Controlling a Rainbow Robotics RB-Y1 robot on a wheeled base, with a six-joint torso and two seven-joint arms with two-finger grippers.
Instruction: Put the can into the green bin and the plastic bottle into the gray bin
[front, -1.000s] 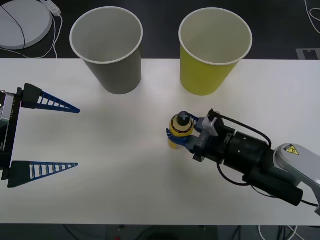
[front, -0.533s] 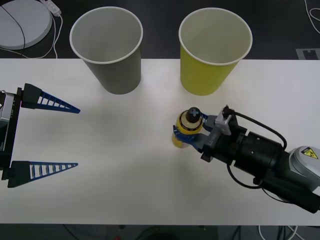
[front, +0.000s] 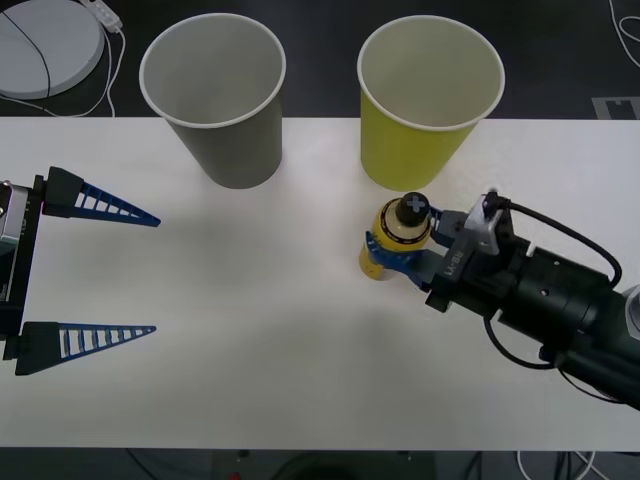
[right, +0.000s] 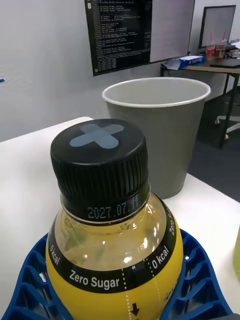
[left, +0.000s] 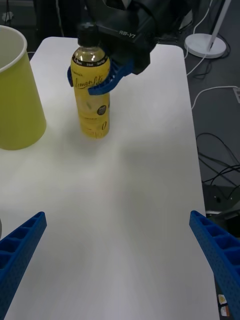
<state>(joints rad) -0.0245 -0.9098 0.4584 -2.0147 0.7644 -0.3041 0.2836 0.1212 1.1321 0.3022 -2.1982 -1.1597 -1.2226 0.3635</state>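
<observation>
The plastic bottle (front: 400, 232) is yellow with a black cap and is held upright just in front of the green bin (front: 430, 105). My right gripper (front: 385, 248) is shut on its upper body, the blue fingers (right: 200, 280) wrapping it below the neck band. From the left wrist view the bottle (left: 91, 95) is held up clear of the tabletop, next to the green bin (left: 15, 100). The gray bin (front: 212, 100) stands at the back left, also behind the bottle (right: 112, 240) as the gray bin (right: 160, 130). My left gripper (front: 156, 275) hangs open at the table's left side. The can is out of view.
A white round disc (front: 45, 40) with a cable lies on the dark floor beyond the table's back left corner. The white tabletop (front: 260, 330) is bare between the two arms. Cables and a white stand base (left: 205, 45) lie off the table's side.
My right gripper has carried the bottle to the right and back, from the table's middle to just in front of the green bin. The left arm has not moved.
</observation>
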